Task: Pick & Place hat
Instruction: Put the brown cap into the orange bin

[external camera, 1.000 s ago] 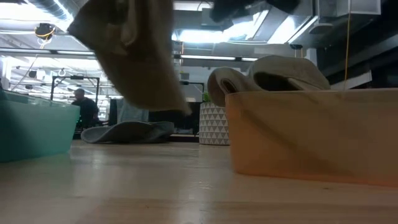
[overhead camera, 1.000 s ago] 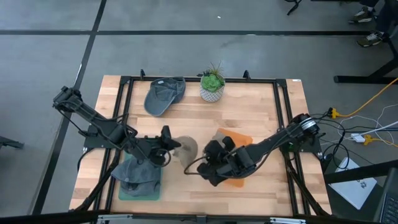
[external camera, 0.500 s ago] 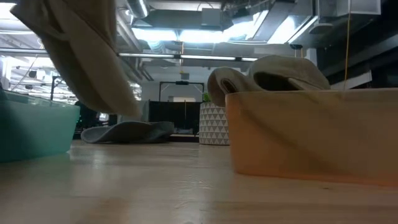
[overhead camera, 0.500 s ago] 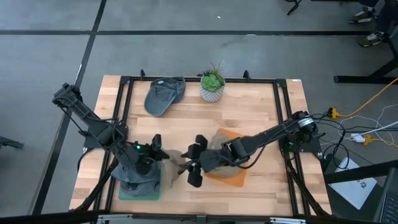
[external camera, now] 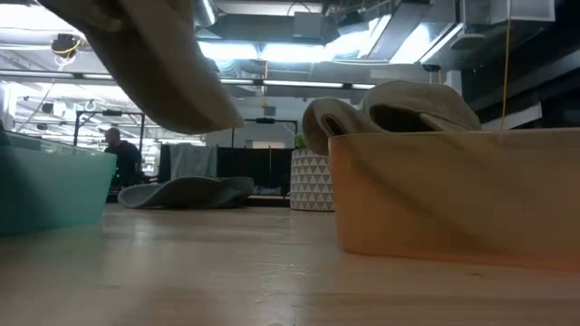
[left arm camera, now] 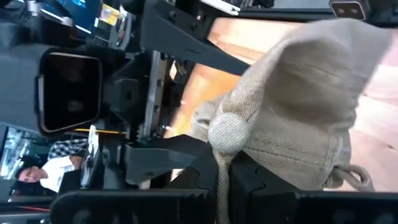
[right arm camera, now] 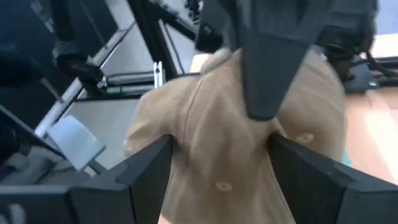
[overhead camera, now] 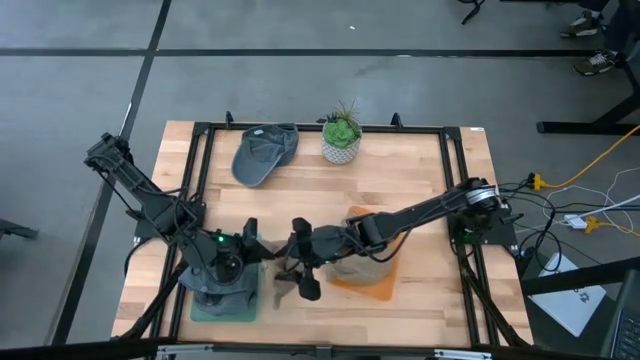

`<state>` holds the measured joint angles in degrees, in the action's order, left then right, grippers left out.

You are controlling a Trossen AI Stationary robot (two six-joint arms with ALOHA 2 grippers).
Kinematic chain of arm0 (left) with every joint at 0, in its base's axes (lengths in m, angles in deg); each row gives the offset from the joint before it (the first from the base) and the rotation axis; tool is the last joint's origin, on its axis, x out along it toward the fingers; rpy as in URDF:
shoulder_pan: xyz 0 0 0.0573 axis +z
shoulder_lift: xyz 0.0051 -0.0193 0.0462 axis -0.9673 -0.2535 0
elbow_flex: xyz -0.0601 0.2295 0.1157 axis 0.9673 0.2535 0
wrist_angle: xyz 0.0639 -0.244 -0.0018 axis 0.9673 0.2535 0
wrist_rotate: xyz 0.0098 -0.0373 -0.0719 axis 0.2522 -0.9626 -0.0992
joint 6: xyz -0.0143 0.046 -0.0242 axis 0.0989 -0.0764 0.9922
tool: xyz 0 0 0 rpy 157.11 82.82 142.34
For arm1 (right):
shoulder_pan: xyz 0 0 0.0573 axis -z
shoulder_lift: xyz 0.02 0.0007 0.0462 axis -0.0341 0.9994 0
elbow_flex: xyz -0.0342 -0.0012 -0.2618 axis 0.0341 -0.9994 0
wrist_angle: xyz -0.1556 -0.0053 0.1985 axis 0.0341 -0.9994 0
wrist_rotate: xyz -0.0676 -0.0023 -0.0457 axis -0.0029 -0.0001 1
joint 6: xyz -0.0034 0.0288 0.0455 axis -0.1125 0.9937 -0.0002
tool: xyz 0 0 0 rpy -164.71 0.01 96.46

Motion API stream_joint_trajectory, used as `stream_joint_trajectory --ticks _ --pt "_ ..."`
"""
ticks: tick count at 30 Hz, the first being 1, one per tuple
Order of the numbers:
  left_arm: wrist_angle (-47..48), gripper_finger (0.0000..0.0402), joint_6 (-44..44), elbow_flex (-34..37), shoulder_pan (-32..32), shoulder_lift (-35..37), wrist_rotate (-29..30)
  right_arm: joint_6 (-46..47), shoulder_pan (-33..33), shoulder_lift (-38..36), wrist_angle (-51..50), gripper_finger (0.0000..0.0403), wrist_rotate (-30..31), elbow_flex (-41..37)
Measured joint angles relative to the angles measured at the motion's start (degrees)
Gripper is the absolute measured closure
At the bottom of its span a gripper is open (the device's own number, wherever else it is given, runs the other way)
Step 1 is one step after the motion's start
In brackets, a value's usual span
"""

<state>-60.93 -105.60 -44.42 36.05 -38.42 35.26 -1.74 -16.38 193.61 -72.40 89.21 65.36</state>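
Left claw (overhead camera: 262,253) pinching beige hat (left arm camera: 298,106), right claw (overhead camera: 298,262) spread, no legible writing

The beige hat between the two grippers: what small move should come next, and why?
Probably the right gripper should draw back toward the orange bin. Its fingers stand wide open on either side of the beige hat, while the left gripper is shut on the hat. Once the right gripper is clear, the left arm could carry the hat over the teal bin.

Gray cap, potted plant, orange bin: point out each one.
Gray cap (overhead camera: 262,153), high view, on its crown.
Potted plant (overhead camera: 341,146), high view, on the white pot.
Orange bin (external camera: 453,195), low view, on its near wall.
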Motion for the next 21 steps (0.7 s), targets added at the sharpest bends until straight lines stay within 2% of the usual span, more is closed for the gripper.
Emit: stream_joint_trajectory --ticks 4,7,10,16,17,21 --pt "0.11 0.0398 0.61 0.00 -0.02 -0.02 1.12 -2.54 0.33 0.38 0.35 0.0139 -2.18 -0.02" --pt "0.08 0.0397 0.98 0.01 -0.12 -0.04 1.82 -4.11 0.38 0.52 0.06 0.0161 -2.23 -0.02" --pt "-0.24 0.0396 1.07 0.00 -0.20 -0.04 1.94 -4.70 0.35 0.54 -0.36 0.0211 -2.22 -0.02" --pt "-0.74 0.0395 1.91 -0.01 -0.07 -0.07 1.68 -4.80 0.40 0.54 -0.18 0.0367 -1.82 -0.02" --pt "-0.74 0.0393 2.62 0.01 -0.07 -0.07 1.70 -5.01 0.40 0.54 -0.16 0.0383 -1.81 -0.02" --pt "-0.69 0.0387 5.43 -0.01 -0.12 -0.07 2.17 -3.87 0.29 0.54 -0.57 0.0383 1.19 -0.02"
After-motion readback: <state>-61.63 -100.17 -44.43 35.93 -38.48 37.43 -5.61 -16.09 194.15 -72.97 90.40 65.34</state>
